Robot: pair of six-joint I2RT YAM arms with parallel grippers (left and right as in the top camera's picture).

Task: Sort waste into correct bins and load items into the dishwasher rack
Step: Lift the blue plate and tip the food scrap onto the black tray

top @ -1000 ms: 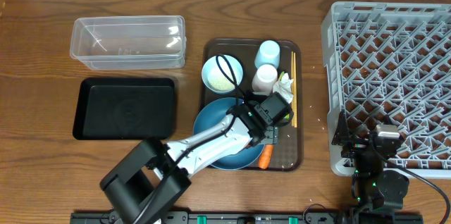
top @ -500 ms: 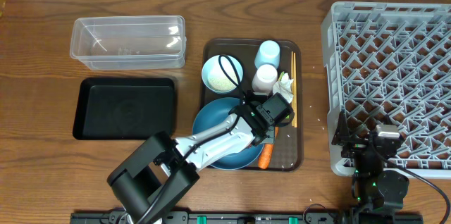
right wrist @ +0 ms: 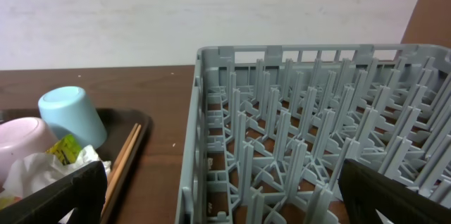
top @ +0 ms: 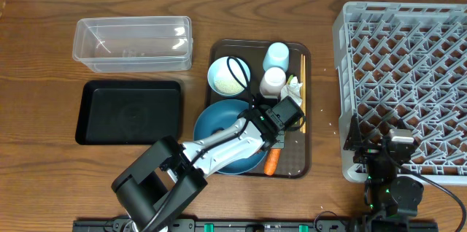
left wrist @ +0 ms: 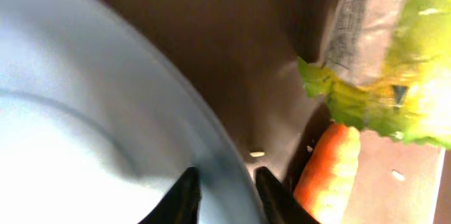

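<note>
Overhead: left arm reaches across the blue plate (top: 219,126), which lies flat in the lower part of the dark-brown serving tray (top: 293,163) at frame centre.
Left pincer (left wrist: 225,196): one finger on either side of the plate's rim at the bottom edge of the wrist view; judged clenched on the rim, though the picture is blurred.
Right pincer (right wrist: 222,196): released, fingers wide apart and empty, hanging at the lower left corner of the dishwasher rack (top: 408,79).
Neighbours: carrot (left wrist: 330,171) just beside the gripped rim, to its right; crumpled wrapper (left wrist: 394,55) above it, overlapping the carrot's top end; a few rice grains (left wrist: 257,154) loose on the tray.
Rest of tray: small bowl (top: 229,76), pale-blue cup (top: 277,55) and whitish-pink cup (top: 273,79) above the plate; chopsticks (top: 304,90) along the right edge.
Bins: clear tub (top: 133,42) and black tray (top: 130,111) at left, the tray only a narrow gap from the plate.
Handling, judged: the plate looks stiff, glazed, slippery and breakable, and heavy for a grip on one edge. The rim is the only hold; bite deep, expect it to swing down when lifted, and tilt it upright to go between the rack's pegs.
Risk: dragging the carrot or wrapper along.
</note>
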